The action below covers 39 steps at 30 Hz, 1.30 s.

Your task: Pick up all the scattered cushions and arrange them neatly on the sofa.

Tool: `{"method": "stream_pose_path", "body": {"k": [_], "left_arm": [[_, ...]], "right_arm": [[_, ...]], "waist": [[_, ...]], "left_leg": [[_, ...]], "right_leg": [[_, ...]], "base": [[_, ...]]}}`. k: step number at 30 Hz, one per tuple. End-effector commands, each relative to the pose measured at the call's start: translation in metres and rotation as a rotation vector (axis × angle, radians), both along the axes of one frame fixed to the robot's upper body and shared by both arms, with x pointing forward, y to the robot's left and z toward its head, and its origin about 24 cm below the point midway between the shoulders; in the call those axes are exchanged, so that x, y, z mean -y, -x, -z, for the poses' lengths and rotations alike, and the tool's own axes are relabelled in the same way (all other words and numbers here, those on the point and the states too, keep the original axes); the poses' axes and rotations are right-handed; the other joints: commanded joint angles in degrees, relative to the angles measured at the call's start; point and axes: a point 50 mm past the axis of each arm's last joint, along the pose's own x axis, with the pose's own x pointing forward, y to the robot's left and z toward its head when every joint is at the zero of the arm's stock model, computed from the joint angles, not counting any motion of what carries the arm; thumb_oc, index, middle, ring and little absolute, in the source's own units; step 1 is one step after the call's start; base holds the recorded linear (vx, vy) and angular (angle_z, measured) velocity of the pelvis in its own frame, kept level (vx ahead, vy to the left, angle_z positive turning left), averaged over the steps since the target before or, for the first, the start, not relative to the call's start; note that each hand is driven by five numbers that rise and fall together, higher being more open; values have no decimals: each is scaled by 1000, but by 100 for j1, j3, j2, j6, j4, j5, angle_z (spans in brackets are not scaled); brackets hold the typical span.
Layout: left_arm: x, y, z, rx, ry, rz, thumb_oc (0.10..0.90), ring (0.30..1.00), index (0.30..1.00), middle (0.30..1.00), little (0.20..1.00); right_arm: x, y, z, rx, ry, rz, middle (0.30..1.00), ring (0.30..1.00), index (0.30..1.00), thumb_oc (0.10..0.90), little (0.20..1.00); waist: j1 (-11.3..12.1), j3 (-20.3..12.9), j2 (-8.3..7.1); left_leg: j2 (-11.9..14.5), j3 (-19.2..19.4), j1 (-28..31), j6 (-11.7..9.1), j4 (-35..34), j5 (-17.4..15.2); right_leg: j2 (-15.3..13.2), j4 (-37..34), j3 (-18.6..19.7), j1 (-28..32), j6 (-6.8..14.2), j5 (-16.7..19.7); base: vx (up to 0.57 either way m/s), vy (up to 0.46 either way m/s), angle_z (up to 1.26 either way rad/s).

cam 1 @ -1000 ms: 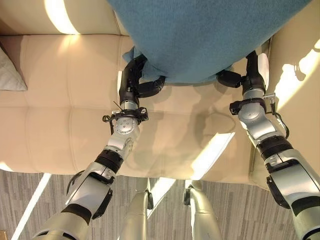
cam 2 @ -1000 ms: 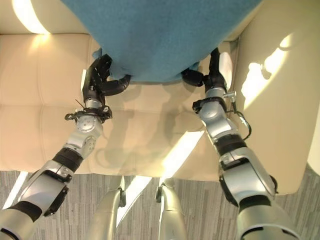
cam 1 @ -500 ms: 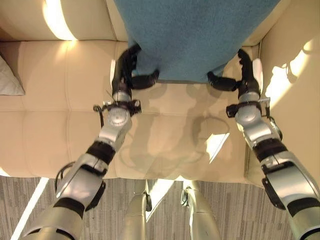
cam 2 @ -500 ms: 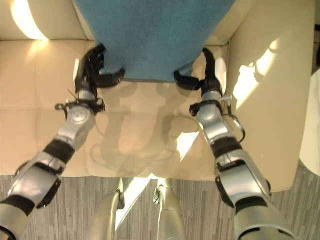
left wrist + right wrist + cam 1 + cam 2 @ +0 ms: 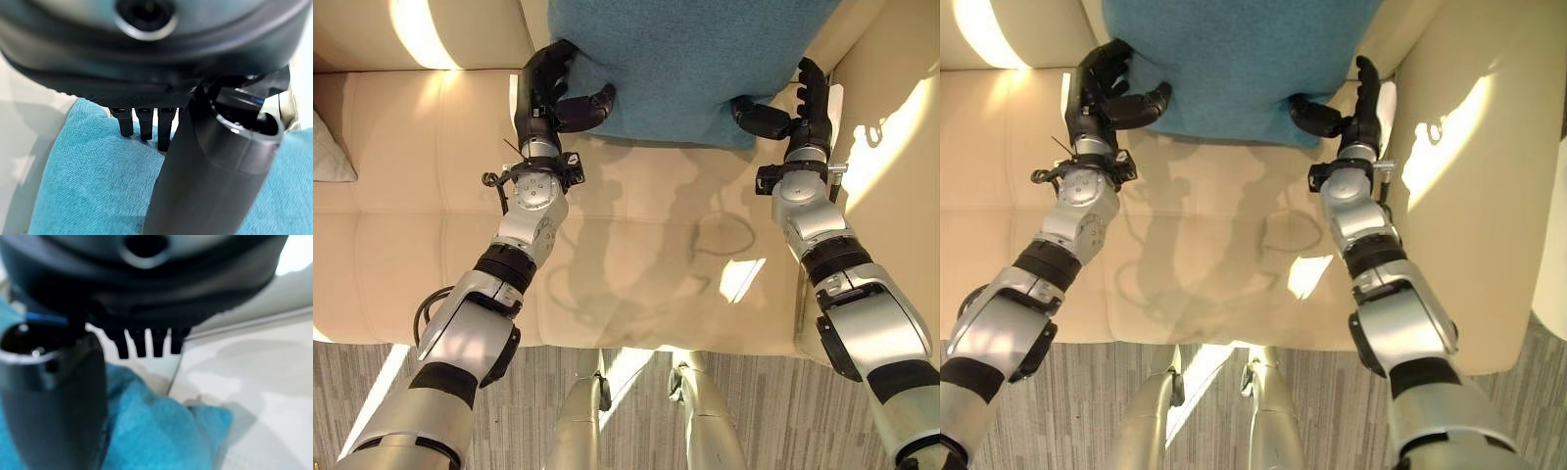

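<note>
— Where is the blue cushion (image 5: 685,59)?

— Currently it sits at the back of the sofa seat (image 5: 636,255) against the backrest, by the right armrest (image 5: 891,147). Your left hand (image 5: 548,93) and right hand (image 5: 798,108) are each open at a lower corner, thumb in front.

— What could go wrong?

— Release unevenly and the cushion may tip forward. A grey cushion (image 5: 331,147) lies far left.

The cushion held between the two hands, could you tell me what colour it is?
Teal blue cushion, plain, clearest in the left eye view.
</note>
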Motion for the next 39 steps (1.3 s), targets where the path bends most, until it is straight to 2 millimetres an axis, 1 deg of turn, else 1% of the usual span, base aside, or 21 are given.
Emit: {"method": "stream_pose_path", "body": {"k": [1,2,6,7,8,11,14,18,19,20,21,22,25,26,29,31,32,34,36,37,39], "left_arm": [[-35,12,-34,179,28,-51,800,900,900,900,900],[-52,16,-18,152,41,-67,800,900,900,900,900],[-80,32,22,82,55,-78,800,900,900,900,900],[-80,32,24,78,54,-78,800,900,900,900,900],[-86,37,34,62,60,-85,800,900,900,900,900],[-97,59,83,-36,97,-87,800,900,900,900,900],[-103,83,129,-145,131,-112,800,900,900,900,900],[-116,112,180,-312,117,-158,800,900,900,900,900],[-118,122,191,-350,115,-168,800,900,900,900,900],[-121,143,216,-438,121,-185,800,900,900,900,900],[-121,143,216,-438,121,-185,800,900,900,900,900],[-127,172,248,-583,72,-210,800,900,900,900,900],[-124,202,285,-754,76,-222,800,900,900,900,900],[-124,202,285,-753,76,-222,800,900,900,900,900],[-121,233,316,-912,95,-248,800,900,900,900,900],[-119,254,336,-1037,57,-249,800,900,900,900,900],[-115,270,352,-1149,25,-238,800,900,900,900,900],[-114,277,359,-1198,9,-232,800,900,900,900,900],[-108,300,377,-1347,-47,-205,800,900,900,900,900],[-108,300,377,-1347,-47,-205,800,900,900,900,900],[-103,317,388,-1458,-108,-163,800,900,900,900,900]], "right_arm": [[57,21,-23,155,-43,175,900,900,900,800,900],[73,30,-9,144,-49,191,900,900,900,800,900],[105,53,25,121,-93,239,900,900,900,800,900],[105,53,27,117,-94,239,900,900,900,800,900],[111,59,35,115,-109,249,900,900,900,800,900],[124,83,78,74,-185,266,900,900,900,800,900],[125,106,118,17,-216,264,900,900,900,800,900],[126,135,165,-108,-230,269,900,900,900,800,900],[125,142,174,-134,-232,265,900,900,900,800,900],[121,155,193,-194,-239,251,900,900,900,800,900],[121,155,193,-195,-239,251,900,900,900,800,900],[112,171,215,-286,-224,215,900,900,900,800,900],[99,184,239,-377,-249,165,900,900,900,800,900],[99,184,239,-377,-249,165,900,900,900,800,900],[83,196,268,-476,-338,127,900,900,900,800,900],[72,208,291,-587,-360,93,900,900,900,800,900],[61,217,308,-685,-366,59,900,900,900,800,900],[57,218,314,-716,-358,42,900,900,900,800,900],[48,230,330,-823,-334,9,900,900,900,800,900],[48,230,330,-823,-333,8,900,900,900,800,900],[44,242,344,-920,-314,-9,900,900,900,800,900]], "waist": [[16,-907,-196],[-10,-936,-197],[-37,-1036,-209],[-34,-1057,-213],[-39,-1062,-212],[-58,-1145,-218],[-91,-1217,-230],[-126,-1303,-248],[-127,-1311,-252],[-125,-1323,-268],[-125,-1321,-268],[-117,-1314,-285],[-110,-1253,-284],[-115,-1247,-290],[-106,-1187,-257],[-85,-1136,-248],[-75,-1126,-248],[-68,-1087,-246],[-58,-1072,-255],[-58,-1060,-255],[-46,-1063,-265]], "left_leg": [[-110,194,429,-386,25,-632],[-106,205,488,-386,25,-661],[-108,229,622,-378,25,-734],[-108,228,627,-379,25,-737],[-112,231,656,-374,25,-750],[-107,248,773,-354,25,-803],[-94,253,890,-342,25,-857],[-54,255,1147,-330,25,-930],[-36,253,1226,-331,25,-954],[-5,259,1428,-333,25,-988],[-5,259,1431,-333,25,-989],[55,312,1796,-345,25,-1039],[110,372,2241,-343,25,-1088],[102,371,2233,-338,25,-1064],[122,426,2627,-303,25,-1100],[126,466,2900,-294,25,-1135],[135,492,3096,-286,25,-1166],[134,512,3229,-283,25,-1189],[146,540,3514,-276,25,-1244],[147,541,3527,-276,25,-1246],[159,563,3751,-266,25,-1310]], "right_leg": [[136,-478,-113,458,509,-279],[128,-478,-116,513,507,-289],[111,-478,-128,638,493,-319],[111,-478,-129,643,493,-322],[108,-478,-128,674,489,-326],[107,-478,-135,819,471,-380],[114,-478,-134,946,451,-436],[130,-478,-160,1216,424,-500],[133,-478,-164,1289,419,-520],[140,-478,-178,1500,405,-561],[140,-478,-178,1504,405,-561],[154,-478,-192,1889,393,-639],[163,-478,-209,2318,371,-730],[154,-478,-210,2312,369,-712],[172,-478,-204,2693,340,-796],[197,-478,-216,2968,324,-857],[211,-478,-208,3161,312,-899],[230,-478,-212,3299,307,-932],[276,-478,-209,3594,275,-1016],[277,-478,-209,3606,275,-1018],[340,-478,-181,3826,257,-1089]], "base": [[50,-19,-2],[36,-12,1],[36,-12,5],[33,-5,5],[28,-3,4],[42,-4,-5],[48,-9,1],[54,-10,-5],[74,-13,0],[53,-7,-2],[108,-3,-3],[99,5,-5],[70,7,-6],[39,3,-11],[50,6,-6],[57,-7,7],[52,-10,8],[17,-4,2],[11,-10,-2],[0,0,0],[11,-35,-3]]}}
